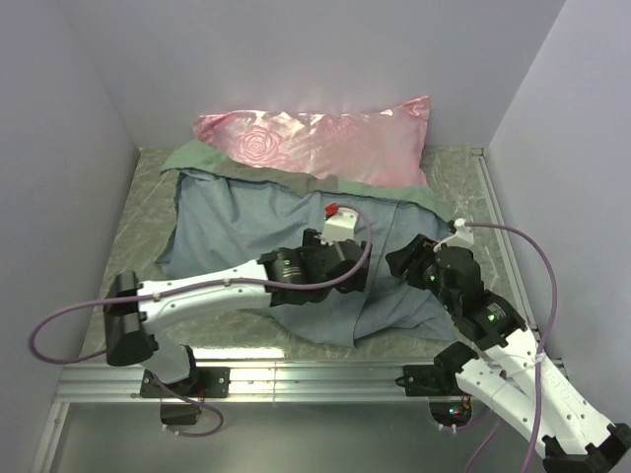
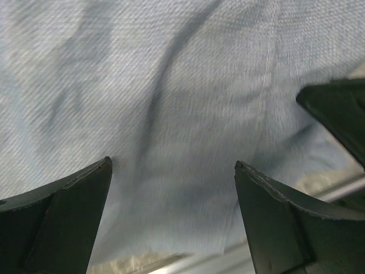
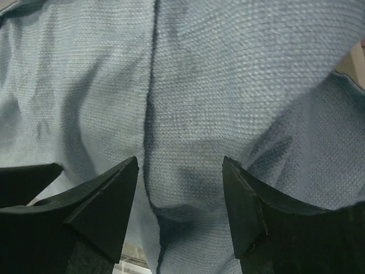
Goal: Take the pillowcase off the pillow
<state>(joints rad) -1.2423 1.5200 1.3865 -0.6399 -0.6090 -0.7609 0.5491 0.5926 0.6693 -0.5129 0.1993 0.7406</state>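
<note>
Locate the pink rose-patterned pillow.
In the top view, the pink pillow lies at the far end by the back wall, its near edge meeting a strip of green cloth.

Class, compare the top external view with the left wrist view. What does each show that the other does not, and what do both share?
Only the top external view shows the pink pillow at the far side. Only the left wrist view shows the cloth's weave and a stitched seam close up. Both show the grey-blue pillowcase and the left gripper over it.

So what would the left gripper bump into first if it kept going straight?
Most likely the pillowcase: its grey-blue cloth fills the view ahead of the open left gripper. How near is unclear.
</note>
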